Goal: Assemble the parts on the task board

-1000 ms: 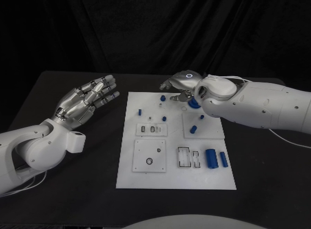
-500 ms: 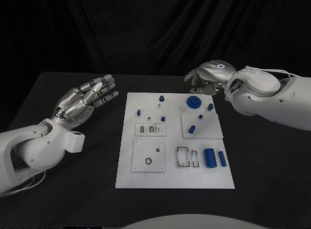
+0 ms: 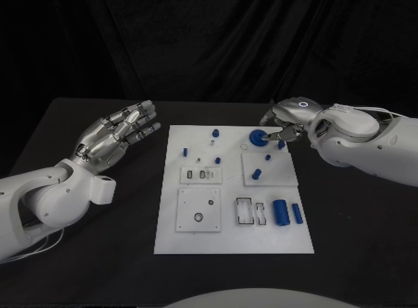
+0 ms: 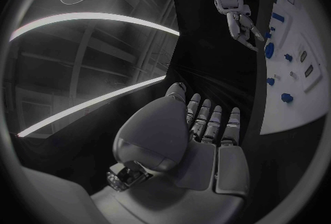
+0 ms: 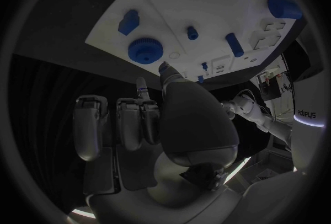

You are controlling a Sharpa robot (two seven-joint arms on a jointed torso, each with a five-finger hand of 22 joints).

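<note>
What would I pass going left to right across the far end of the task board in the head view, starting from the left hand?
left hand → small blue peg → blue knob → round blue gear → right hand, its fingers beside the gear.

Left robot hand (image 3: 116, 133) flat, right robot hand (image 3: 287, 122) curled.
</note>
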